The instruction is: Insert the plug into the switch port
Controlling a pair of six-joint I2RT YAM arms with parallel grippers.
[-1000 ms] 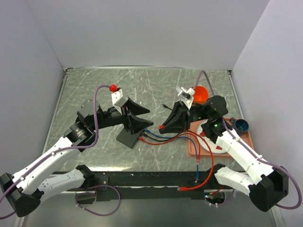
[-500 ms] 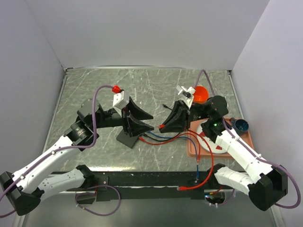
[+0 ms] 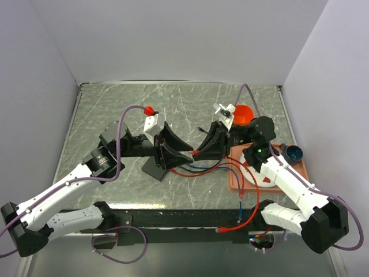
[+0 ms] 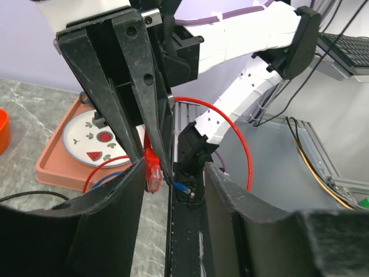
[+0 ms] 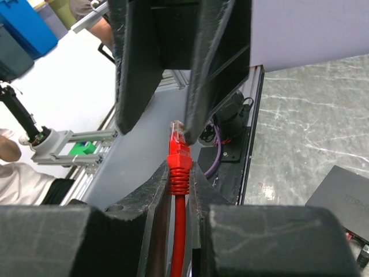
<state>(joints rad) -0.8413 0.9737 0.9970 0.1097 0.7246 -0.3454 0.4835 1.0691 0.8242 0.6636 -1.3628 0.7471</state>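
Note:
My right gripper (image 3: 202, 151) is shut on the ribbed boot of a red plug (image 5: 179, 151) and holds it above the table, its clear tip pointing at my left gripper. My left gripper (image 3: 185, 153) is open. The plug tip (image 4: 151, 167) hangs at the mouth of its fingers, close to the left finger (image 4: 109, 231). The left gripper's fingers (image 5: 210, 63) fill the top of the right wrist view. The black switch box (image 3: 157, 168) lies flat on the table below the left gripper, partly hidden; its corner shows in the right wrist view (image 5: 343, 193). Its ports are not visible.
The red cable (image 3: 253, 196) loops down to the black front rail. A blue cable (image 3: 239, 199) lies beside it. A salmon-pink tray (image 3: 300, 168) at the right holds a plate and a blue cup (image 3: 294, 153). An orange bowl (image 3: 245, 113) sits behind the right gripper.
My left arm has swung right, bringing its open fingers up to the plug. My right gripper has shifted slightly, still holding the plug.

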